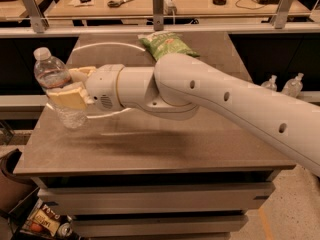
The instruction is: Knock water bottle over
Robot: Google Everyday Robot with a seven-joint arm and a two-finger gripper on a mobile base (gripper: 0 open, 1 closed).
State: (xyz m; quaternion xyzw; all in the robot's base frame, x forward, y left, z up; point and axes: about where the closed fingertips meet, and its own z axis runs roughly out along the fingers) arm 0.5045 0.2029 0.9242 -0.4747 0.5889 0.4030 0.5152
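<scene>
The water bottle (51, 72) is clear plastic with a white cap. It stands at the left edge of the brown table (165, 144) and leans to the left, cap toward the upper left. My gripper (63, 87) is at the bottle's middle. One tan finger (81, 73) is behind the bottle and the other finger (67, 97) is in front, both against it. The label band is hidden by the fingers. My white arm reaches in from the right across the table.
A green snack bag (167, 44) lies at the back of the table. Two small pump-top bottles (272, 83) stand off the table at the right. A railing and a desk with scissors (121, 2) are behind. A bin with cans (47, 221) sits on the floor at lower left.
</scene>
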